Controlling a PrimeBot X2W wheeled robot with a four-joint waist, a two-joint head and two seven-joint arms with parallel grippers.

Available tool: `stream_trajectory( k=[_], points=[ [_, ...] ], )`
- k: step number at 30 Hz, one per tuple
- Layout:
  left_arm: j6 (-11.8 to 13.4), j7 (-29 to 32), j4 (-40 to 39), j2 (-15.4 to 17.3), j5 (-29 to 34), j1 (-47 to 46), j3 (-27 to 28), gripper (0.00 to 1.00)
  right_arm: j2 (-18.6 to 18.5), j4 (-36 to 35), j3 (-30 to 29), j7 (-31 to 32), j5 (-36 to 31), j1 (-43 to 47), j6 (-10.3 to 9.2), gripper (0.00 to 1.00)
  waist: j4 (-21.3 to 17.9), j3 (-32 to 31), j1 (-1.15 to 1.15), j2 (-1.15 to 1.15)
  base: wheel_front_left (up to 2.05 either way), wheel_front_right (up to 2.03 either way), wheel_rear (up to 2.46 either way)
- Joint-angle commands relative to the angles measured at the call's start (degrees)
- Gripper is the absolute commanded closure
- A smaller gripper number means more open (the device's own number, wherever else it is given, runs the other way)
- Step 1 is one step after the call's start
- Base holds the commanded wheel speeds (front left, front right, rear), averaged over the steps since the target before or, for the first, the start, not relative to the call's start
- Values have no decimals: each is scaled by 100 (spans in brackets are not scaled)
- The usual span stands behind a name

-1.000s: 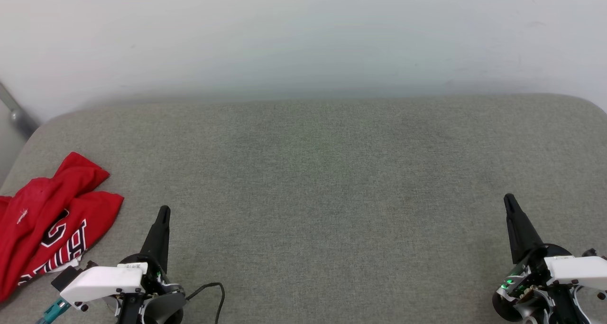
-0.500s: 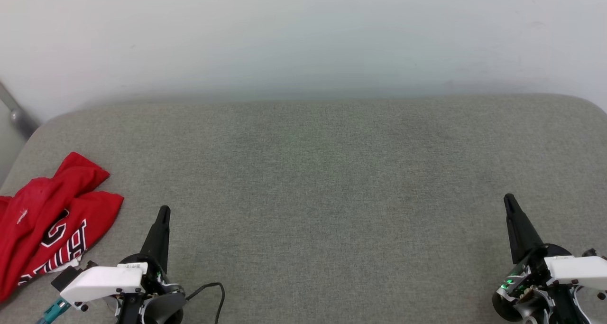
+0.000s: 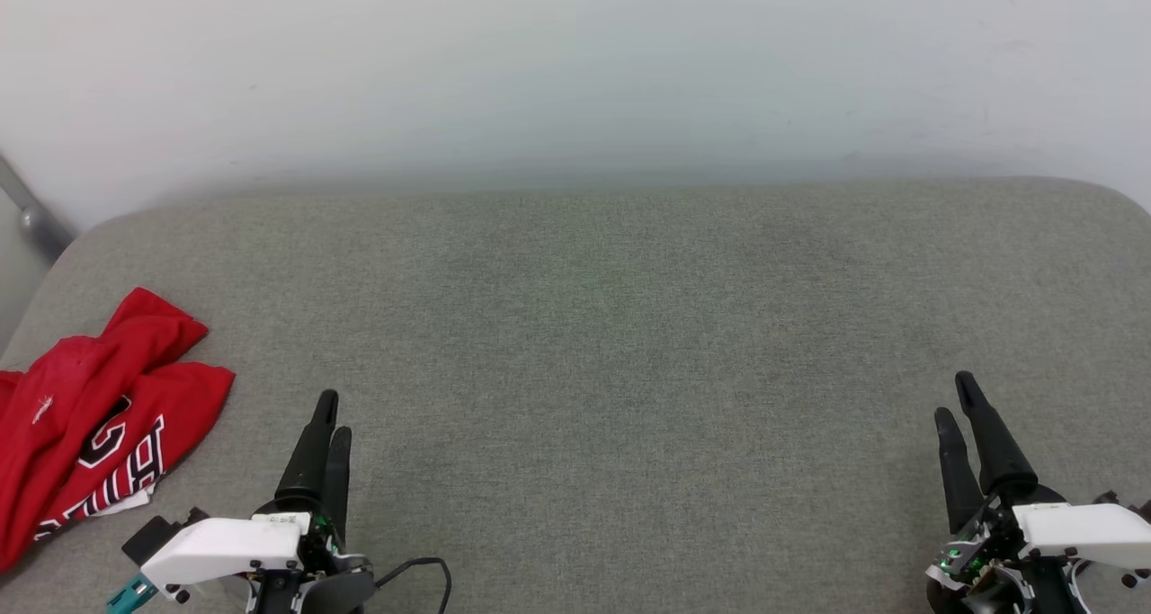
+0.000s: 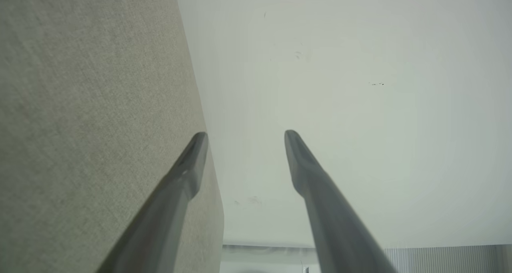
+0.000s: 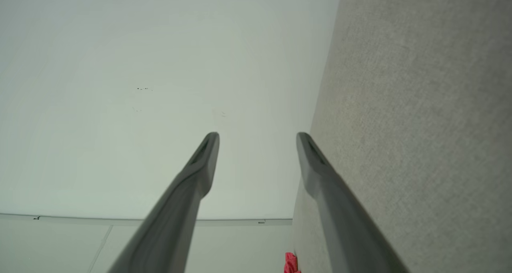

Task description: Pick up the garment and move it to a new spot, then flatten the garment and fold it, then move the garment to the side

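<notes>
Garment (image 3: 99, 416), head view: crumpled red heap with black, white-edged lettering. It lies at the left edge of the desk (image 3: 611, 344) and partly runs out of frame. It looks untouched, so the pick-up step is judged not yet begun.
Left claw (image 3: 334, 414), head view: lower left, fingers pointing toward the wall (image 3: 575, 75), parted and empty. It is near the garment's right hem but apart from it, so judged the natural arm for the first pinch.
Right claw (image 3: 953, 396), head view: lower right, well apart from the garment, fingers parted, holding nothing.
Desk middle, head view: broad stretch of grey cloth between the claws, judged the likely new spot, with room to flatten.
Left claw (image 4: 245, 134), left wrist view: jaws stand wide with nothing between them. The desk runs up the view's left side, so the claw is rolled on its side with one finger on the side toward the surface, which suits sliding under cloth.
Right claw (image 5: 257, 135), right wrist view: jaws wide and empty, mirrored roll, desk on the view's right. A small red scrap of the garment (image 5: 291, 263) shows at the bottom edge, far off.
Risk: loose folds, so a shallow pinch may lift one layer only.
</notes>
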Motion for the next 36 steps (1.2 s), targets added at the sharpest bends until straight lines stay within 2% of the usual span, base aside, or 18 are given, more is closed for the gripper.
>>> stream_trajectory(
  k=[1, 7, 13, 22, 36],
  points=[
    [-1, -66, -158, 16, 94, -163, -73, 0, -7, -154, 48, -62, -81, -113, 1, 0, 2, -1, 0, 0, 0, 0, 0],
    [-1, -226, -307, 15, 517, -141, -110, 0, -56, -256, 186, -230, -386, -124, 1, 0, 9, -8, 0, 0, 0, 0, 0],
    [-1, -373, -451, 15, 1154, -104, -143, 0, -96, -365, 288, -380, -959, -134, 1, 0, 23, -15, 0, 0, 0, 0, 0],
    [-1, -580, -556, 16, 2387, -92, -259, 0, -180, -433, 394, -584, -2383, -149, 1, 0, 41, -21, 0, 0, 0, 0, 0],
    [58, -861, -573, 38, 4388, -129, -449, 0, -97, -648, 343, -658, -4507, -159, 1, 0, 42, -26, 0, 0, 0, 0, 0]
  ],
)
